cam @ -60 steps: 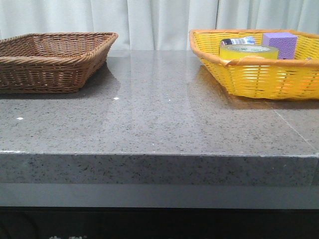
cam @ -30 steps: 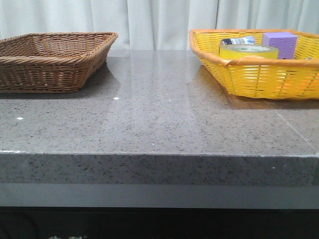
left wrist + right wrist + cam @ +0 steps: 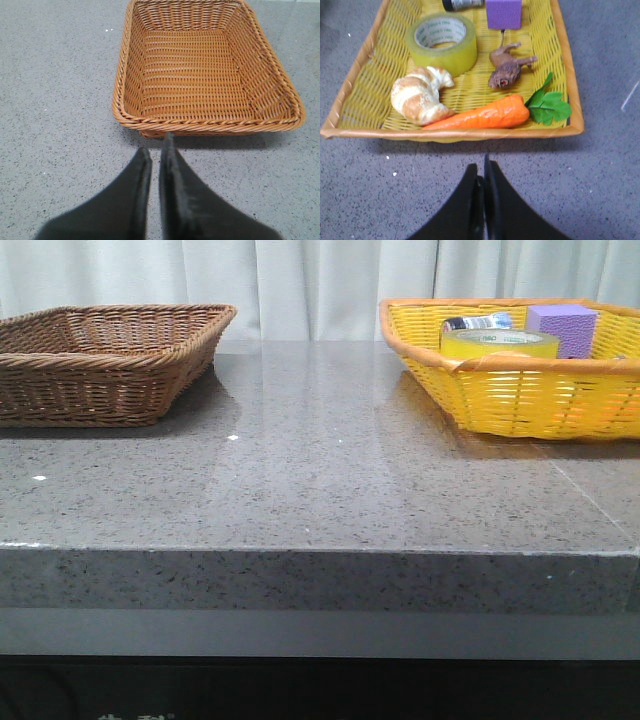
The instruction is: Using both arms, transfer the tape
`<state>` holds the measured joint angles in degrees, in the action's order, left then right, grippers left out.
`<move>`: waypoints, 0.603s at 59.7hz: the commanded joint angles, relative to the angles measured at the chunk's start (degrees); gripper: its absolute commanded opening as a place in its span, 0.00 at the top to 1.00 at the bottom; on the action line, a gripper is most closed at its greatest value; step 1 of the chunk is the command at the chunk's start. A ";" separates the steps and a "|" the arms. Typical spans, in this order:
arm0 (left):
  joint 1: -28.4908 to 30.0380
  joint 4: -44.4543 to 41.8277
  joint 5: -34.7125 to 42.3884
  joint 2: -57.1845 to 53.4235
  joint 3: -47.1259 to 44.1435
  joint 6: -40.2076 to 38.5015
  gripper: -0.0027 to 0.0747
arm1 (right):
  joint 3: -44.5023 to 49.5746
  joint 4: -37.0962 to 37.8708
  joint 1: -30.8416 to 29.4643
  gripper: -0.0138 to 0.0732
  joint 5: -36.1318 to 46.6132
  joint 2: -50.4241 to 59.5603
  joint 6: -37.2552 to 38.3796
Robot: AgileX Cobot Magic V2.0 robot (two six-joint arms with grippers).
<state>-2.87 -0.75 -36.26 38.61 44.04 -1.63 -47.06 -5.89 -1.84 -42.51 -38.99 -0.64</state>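
Grey speckled stone formed the table (image 3: 320, 480), with pale curtains hanging behind it across the top of the front view. Two baskets stood on it: one brown wicker basket (image 3: 110, 360) at the upper left and one yellow basket (image 3: 520, 390) at the upper right. Above the yellow rim showed one roll of tape (image 3: 498, 343), one purple block (image 3: 562, 327) and one dark-capped jar (image 3: 478, 323). In the left wrist view, the left gripper (image 3: 155, 159) sat at the bottom centre, its black fingers nearly together with only a thin slit between them, holding nothing, just short of the brown basket. In the right wrist view, the right gripper (image 3: 481, 172) was pressed closed and empty at the bottom centre, outside the yellow basket. Inside lay one croissant (image 3: 420, 95), one carrot (image 3: 485, 114), one toy lion (image 3: 507, 67) and the tape at the upper left: a wide, translucent yellow roll lying flat, white core with green lettering.
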 commanded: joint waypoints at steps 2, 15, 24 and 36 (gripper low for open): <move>-0.05 -0.19 4.89 0.27 1.74 -0.33 0.56 | -1.75 -0.34 -0.18 0.59 3.00 -1.89 -0.42; -0.05 -0.19 5.40 0.27 1.74 -0.33 0.36 | -1.75 -0.34 -0.18 0.23 3.05 -2.83 -0.42; -0.49 0.75 5.64 0.54 1.74 -0.33 0.35 | -1.82 -0.61 -0.18 0.24 3.49 -2.83 -0.42; -8.85 1.22 4.88 1.99 4.34 -0.20 0.35 | -4.51 -1.48 -0.18 0.24 1.45 -5.15 -0.42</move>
<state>-8.11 0.00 -35.56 39.87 45.01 -1.63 -48.11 -6.84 -1.84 -43.43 -42.59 -0.64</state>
